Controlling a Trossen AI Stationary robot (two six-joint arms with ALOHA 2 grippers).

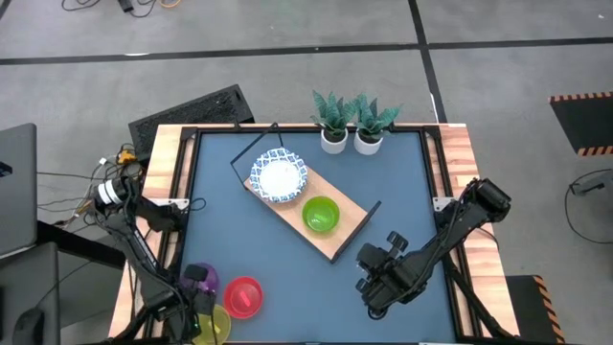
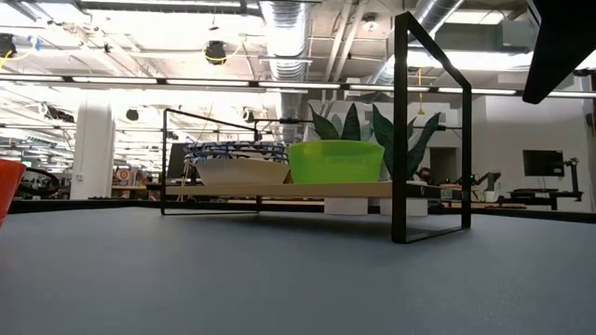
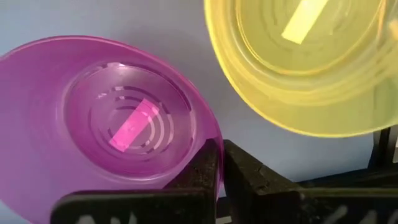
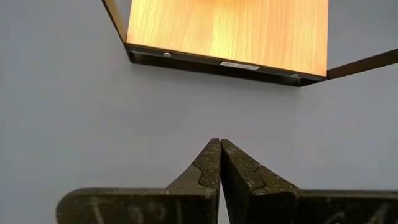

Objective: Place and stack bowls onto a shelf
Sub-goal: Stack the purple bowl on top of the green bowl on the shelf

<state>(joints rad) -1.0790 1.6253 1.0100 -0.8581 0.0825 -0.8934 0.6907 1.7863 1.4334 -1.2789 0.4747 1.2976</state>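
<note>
The light-wood shelf (image 1: 347, 233) lies slantwise mid-table on its black wire frames. On its board sit white bowls with blue patterned rims (image 1: 279, 177) (image 2: 237, 158) and the green bowl (image 1: 320, 215) (image 2: 335, 161). The purple bowl (image 1: 201, 281) (image 3: 112, 118), red bowl (image 1: 243, 297) and yellow bowl (image 1: 218, 324) (image 3: 311, 62) stand upright on the table by the near left corner. My left gripper (image 1: 196, 287) (image 3: 221, 152) is shut at the purple bowl's rim. My right gripper (image 1: 367, 257) (image 4: 220, 146) is shut and empty, hovering off the shelf's near right end (image 4: 230, 31). My left gripper pinches the purple bowl's rim (image 3: 208, 140) on the side toward the yellow bowl. One finger (image 3: 202, 171) stands inside the bowl and the other outside. The fingers come from above, pointing down. Whether the bowl is lifted off the table does not show.
Two small white plant pots (image 1: 334, 139) (image 1: 369, 142) stand at the far edge behind the shelf. The shelf's black wire end frame (image 2: 433, 130) rises tall in the low view. Bare blue tabletop (image 1: 412, 192) lies between the shelf and the right edge.
</note>
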